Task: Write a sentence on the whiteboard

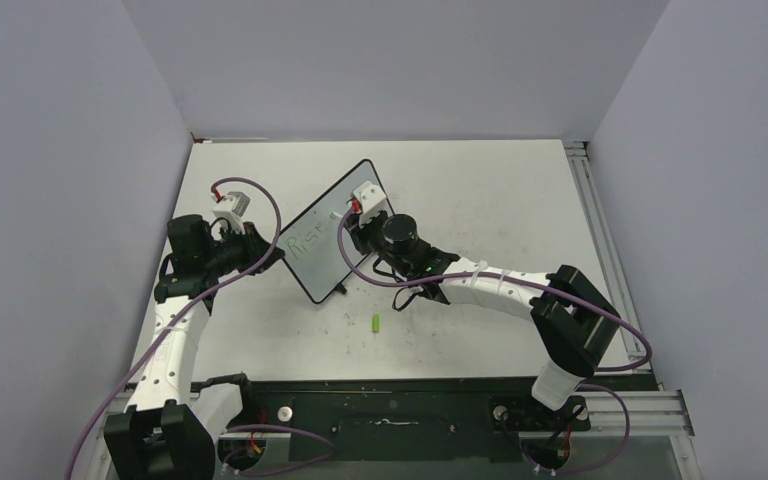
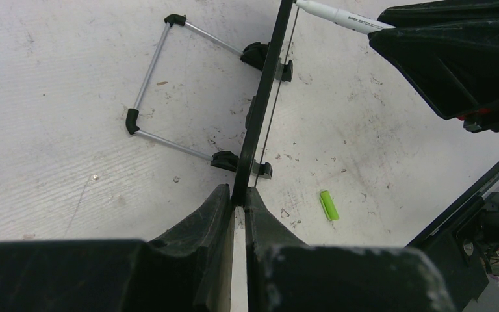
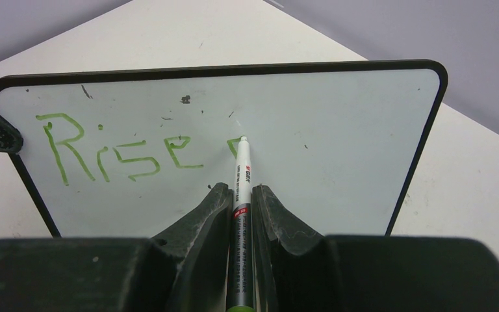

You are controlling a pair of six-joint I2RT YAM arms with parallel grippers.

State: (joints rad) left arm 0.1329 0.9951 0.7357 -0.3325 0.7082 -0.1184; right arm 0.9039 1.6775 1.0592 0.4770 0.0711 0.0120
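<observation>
Scuffed white tabletop (image 1: pixel 480 190): left gripper (image 2: pixel 239 200) clamps the whiteboard (image 3: pixel 338 143) while right gripper (image 3: pixel 242 195), closed on a marker (image 3: pixel 242 172), apparently continues the sentence (image 3: pixel 123 153) past "Rise"; steady rightward strokes needed next.

On my screen the whiteboard (image 3: pixel 338 130) shows a smooth, faintly glossy white face inside a thin black frame that looks like plastic, and the sentence (image 3: pixel 120 156) lies on it as thin, slightly streaky green ink. The marker (image 3: pixel 242 175) has a smooth white plastic-looking barrel. The fingers (image 3: pixel 198 218) of the right gripper (image 3: pixel 241 195) and those of the left gripper (image 2: pixel 237 198) look like matt black plastic with a fine grain. I see the table (image 2: pixel 71 162) as matt white, scuffed and speckled, the board's stand (image 2: pixel 149 71) as bare silvery metal rod with black plastic corners, and the green cap (image 2: pixel 328 205) as shiny plastic.
</observation>
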